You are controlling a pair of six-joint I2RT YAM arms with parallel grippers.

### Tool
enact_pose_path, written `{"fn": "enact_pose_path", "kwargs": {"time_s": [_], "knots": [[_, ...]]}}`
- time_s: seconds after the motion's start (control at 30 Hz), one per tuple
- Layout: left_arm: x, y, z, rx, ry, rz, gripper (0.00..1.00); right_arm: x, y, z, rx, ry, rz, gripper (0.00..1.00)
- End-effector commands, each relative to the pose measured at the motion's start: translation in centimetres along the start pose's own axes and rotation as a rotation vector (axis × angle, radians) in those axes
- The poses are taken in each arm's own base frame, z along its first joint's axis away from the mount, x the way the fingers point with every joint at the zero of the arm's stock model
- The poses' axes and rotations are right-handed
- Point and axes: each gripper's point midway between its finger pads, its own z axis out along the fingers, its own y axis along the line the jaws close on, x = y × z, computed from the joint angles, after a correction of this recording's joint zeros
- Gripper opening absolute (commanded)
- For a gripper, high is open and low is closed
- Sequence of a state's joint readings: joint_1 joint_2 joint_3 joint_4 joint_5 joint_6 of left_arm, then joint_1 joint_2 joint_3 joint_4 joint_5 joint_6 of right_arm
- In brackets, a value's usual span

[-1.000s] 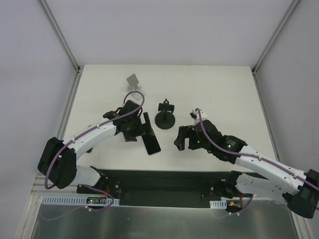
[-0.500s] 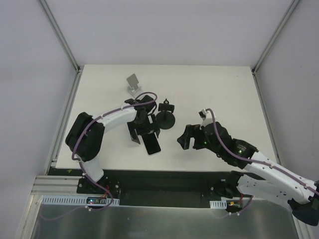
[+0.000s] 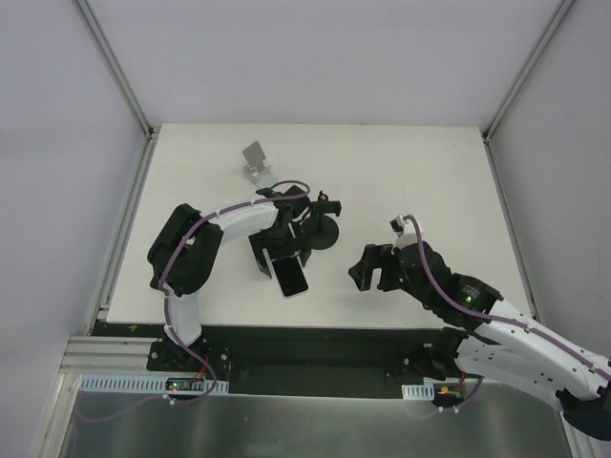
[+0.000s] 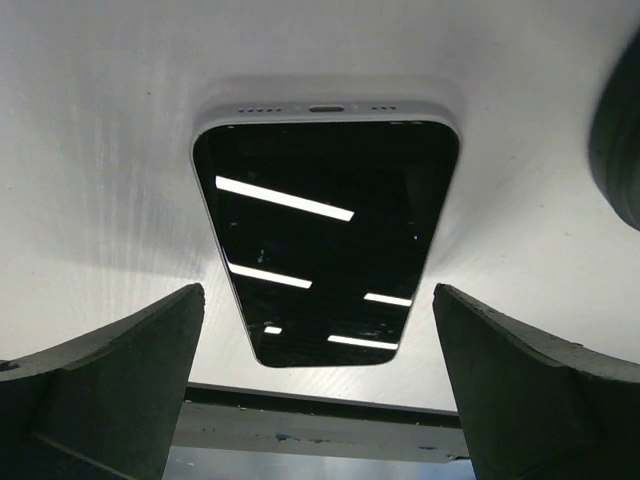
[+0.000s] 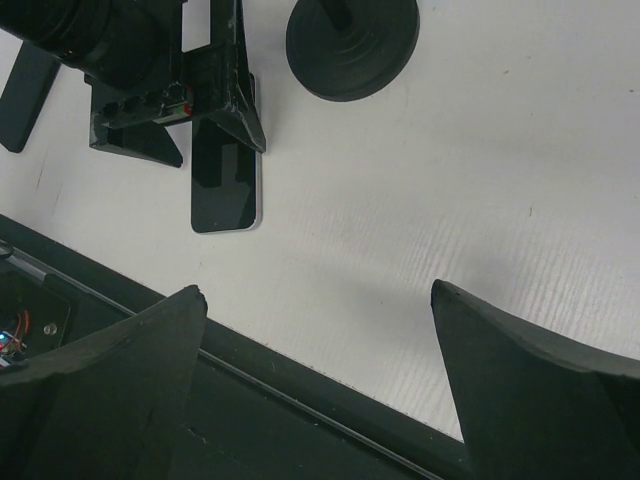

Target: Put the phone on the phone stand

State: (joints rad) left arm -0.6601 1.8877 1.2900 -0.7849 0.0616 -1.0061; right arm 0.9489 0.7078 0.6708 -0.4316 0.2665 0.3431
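Observation:
The phone (image 3: pixel 292 278), black screen up with a white rim, lies flat near the table's front edge; it also shows in the left wrist view (image 4: pixel 325 240) and the right wrist view (image 5: pixel 225 185). My left gripper (image 3: pixel 281 255) is open just above the phone's far end, its fingers (image 4: pixel 110 370) on either side and not touching it. A silver folding phone stand (image 3: pixel 255 161) stands at the back left. A black round-base stand (image 3: pixel 319 229) with a clamp on top stands at mid table. My right gripper (image 3: pixel 368 270) is open and empty, right of the phone.
The black stand's base sits close to the right of my left gripper (image 4: pixel 620 130) and shows in the right wrist view (image 5: pixel 352 40). The table's black front rail (image 5: pixel 300 400) runs just below the phone. Walls enclose the table on three sides.
My left gripper has moved down and turned so that it now straddles the phone. My right arm has barely moved.

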Motion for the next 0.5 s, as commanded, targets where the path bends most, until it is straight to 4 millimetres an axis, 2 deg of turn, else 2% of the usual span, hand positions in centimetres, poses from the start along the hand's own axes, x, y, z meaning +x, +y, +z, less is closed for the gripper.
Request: {"fn": "enact_pose_path", "kwargs": {"time_s": [0.0,0.1,0.33,0.47], "knots": [[-0.2,1.0,0.5,-0.081,-0.018,-0.033,0.94,-0.8,-0.4,-0.4,0.013,-0.041,-0.012,0.97],[0.0,1.3,0.9,-0.096,-0.011,-0.042,0.92,-0.6,-0.5,-0.5,0.014,-0.04,-0.013,0.97],[0.6,2.8,2.8,-0.17,-0.028,-0.083,0.79,-0.4,-0.8,-0.5,0.026,-0.033,-0.005,0.96],[0.8,3.3,4.0,-0.161,-0.033,-0.106,0.61,0.3,-0.5,0.1,0.022,-0.001,0.026,0.97]]}}
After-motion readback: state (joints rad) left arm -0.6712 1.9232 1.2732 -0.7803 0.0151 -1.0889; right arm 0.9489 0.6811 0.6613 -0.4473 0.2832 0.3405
